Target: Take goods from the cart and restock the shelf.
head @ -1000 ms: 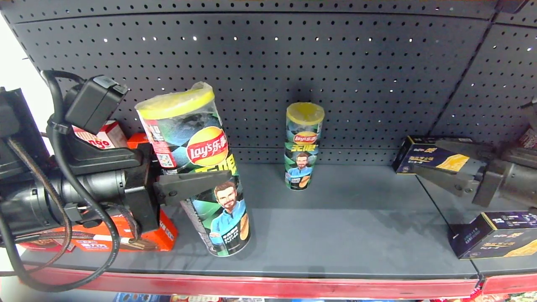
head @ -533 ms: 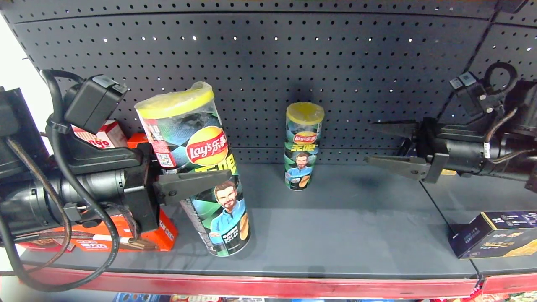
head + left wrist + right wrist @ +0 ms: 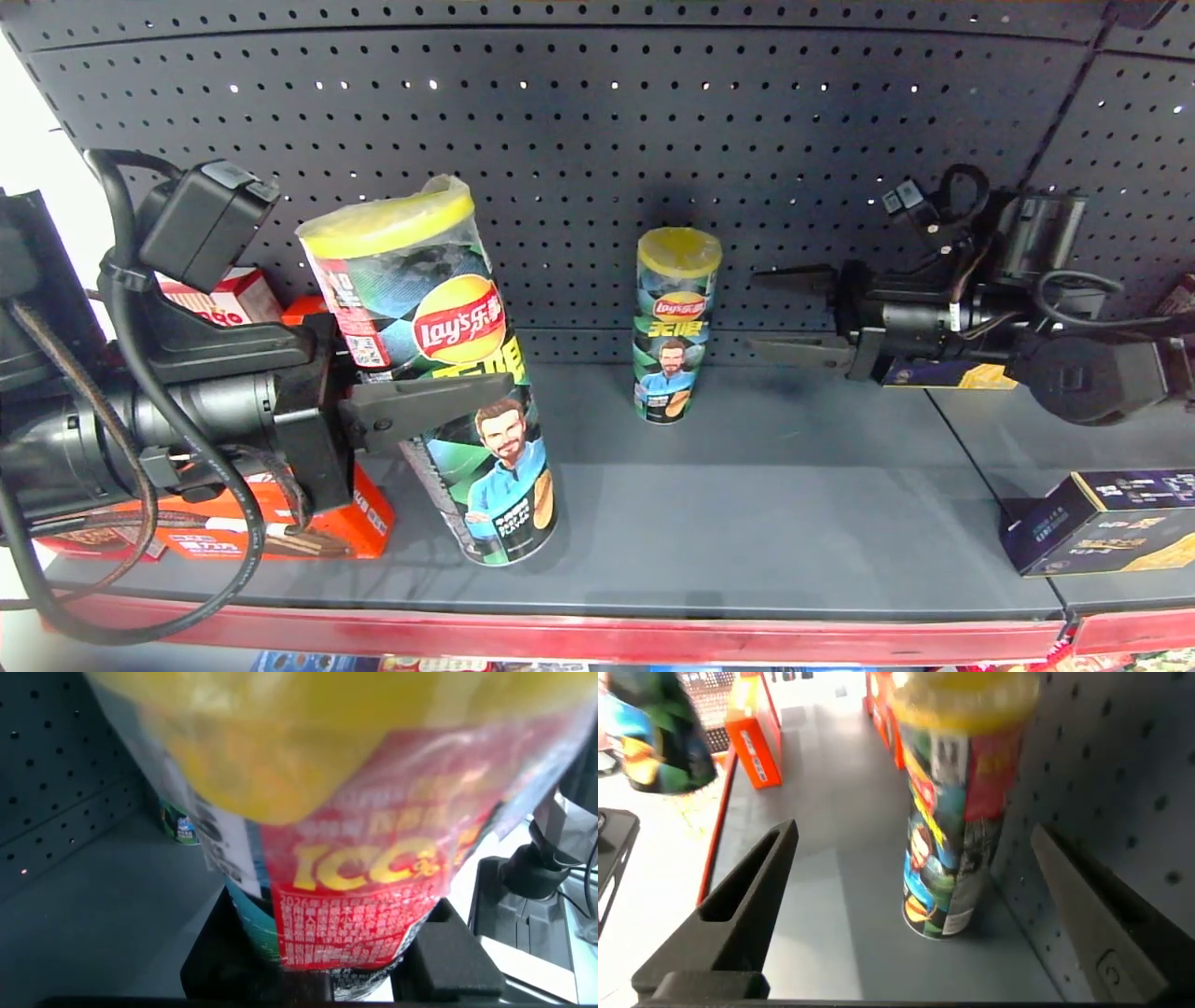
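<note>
**Chip can clamped at the shelf front, second one parked at the back**

The tall cylindrical chip can with a yellow plastic lid (image 3: 429, 373) is gripped around its middle by the left gripper (image 3: 439, 397). It is tilted, lid toward the robot's left, base down by the front edge of the dark grey metal shelf (image 3: 747, 523). Whether the base actually touches can't be told.

A second chip can of the same design (image 3: 677, 327) is stood upright at the back, just in front of the black perforated back panel (image 3: 653, 140). The right gripper (image 3: 752, 313) is held beside it with its fingers spread wide and nothing between them. In the right wrist view that can is seen framed between the two fingers, apart from both.

A red label panel with yellow print is shown close up by the left wrist camera, a side that is mostly turned away in the head view. From the head view a round red-and-yellow logo, a cartoon bearded man in a blue shirt and a QR code can be made out.

Flat orange cardboard boxes (image 3: 364, 523) are stacked at the left, dark navy boxes (image 3: 1102, 532) sit at the right, and a red strip (image 3: 560, 635) runs along the shelf front.
</note>
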### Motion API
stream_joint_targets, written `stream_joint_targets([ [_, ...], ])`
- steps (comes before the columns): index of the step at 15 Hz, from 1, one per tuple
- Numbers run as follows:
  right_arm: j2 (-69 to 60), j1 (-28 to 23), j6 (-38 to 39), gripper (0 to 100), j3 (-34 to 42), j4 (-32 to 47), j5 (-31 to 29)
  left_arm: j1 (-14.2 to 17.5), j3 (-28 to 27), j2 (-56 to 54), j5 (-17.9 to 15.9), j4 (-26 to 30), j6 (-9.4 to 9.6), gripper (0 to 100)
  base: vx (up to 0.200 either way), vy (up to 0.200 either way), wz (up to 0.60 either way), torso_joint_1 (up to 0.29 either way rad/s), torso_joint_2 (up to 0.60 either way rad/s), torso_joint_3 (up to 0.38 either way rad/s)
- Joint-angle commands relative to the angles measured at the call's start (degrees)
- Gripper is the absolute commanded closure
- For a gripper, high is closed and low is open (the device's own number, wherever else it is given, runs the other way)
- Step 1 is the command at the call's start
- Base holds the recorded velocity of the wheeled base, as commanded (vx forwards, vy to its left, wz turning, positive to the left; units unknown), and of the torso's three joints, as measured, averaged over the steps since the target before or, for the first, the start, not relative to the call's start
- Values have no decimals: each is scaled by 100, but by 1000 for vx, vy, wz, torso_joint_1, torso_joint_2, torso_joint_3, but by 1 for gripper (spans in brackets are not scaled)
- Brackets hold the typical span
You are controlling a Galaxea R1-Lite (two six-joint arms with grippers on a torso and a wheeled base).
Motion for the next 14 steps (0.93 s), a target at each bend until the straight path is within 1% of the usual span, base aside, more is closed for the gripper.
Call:
stream_joint_targets([
  [1,417,20,0,0,-191,-7,-5,1,-2,7,-1,-1,-2,100,0,0,0,0,0,0],
  [4,848,108,9,0,-621,-7,4,1,-20,15,-1,26,-10,100,0,0,0,0,0,0],
  [5,945,143,9,0,-692,-7,4,1,-2,15,-1,17,-54,100,0,0,0,0,0,0],
  [6,1103,196,18,0,-806,-7,4,1,-20,24,8,-9,-204,100,0,0,0,0,0,0],
  [7,1200,240,18,0,-902,-7,4,1,-29,24,8,-18,-248,100,0,0,0,0,0,0],
  [9,1419,345,18,0,-1140,2,4,1,-20,24,8,-18,-248,100,0,0,0,0,0,0],
  [14,1797,547,36,0,-1430,2,-14,1,-20,33,17,-18,-248,100,0,0,0,0,0,0],
])
